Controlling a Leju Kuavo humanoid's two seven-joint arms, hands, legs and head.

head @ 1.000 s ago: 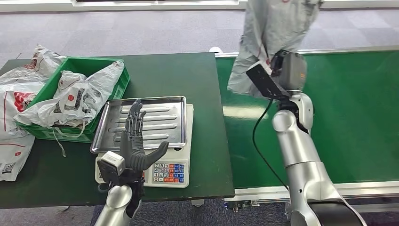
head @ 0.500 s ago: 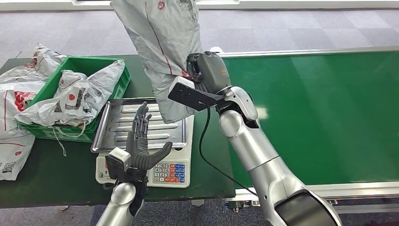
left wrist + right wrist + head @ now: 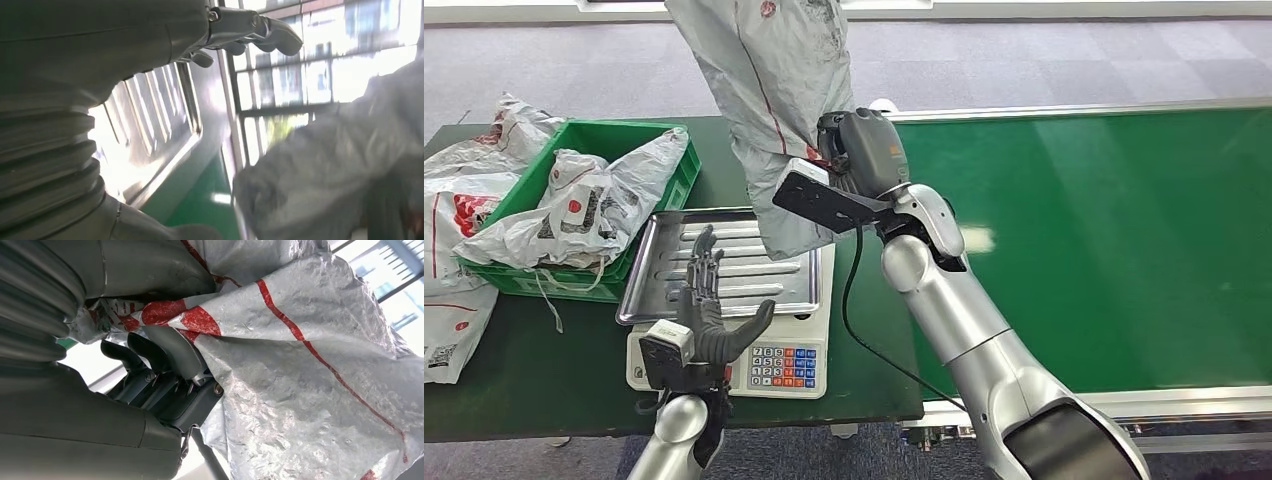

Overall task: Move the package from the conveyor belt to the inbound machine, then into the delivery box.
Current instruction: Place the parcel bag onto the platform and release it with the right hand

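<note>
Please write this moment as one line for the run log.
right hand: holds package above scale tray | left hand: open, over tray

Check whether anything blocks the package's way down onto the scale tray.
The left hand stands open over the near part of the steel tray, fingers raised. The package, held by the right hand, hangs above the tray's far right corner, where nothing visible lies beneath it.

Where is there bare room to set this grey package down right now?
Free: the steel tray on the scale, between left hand and package; the conveyor belt. Crowded: the green crate, full of bags.
</note>
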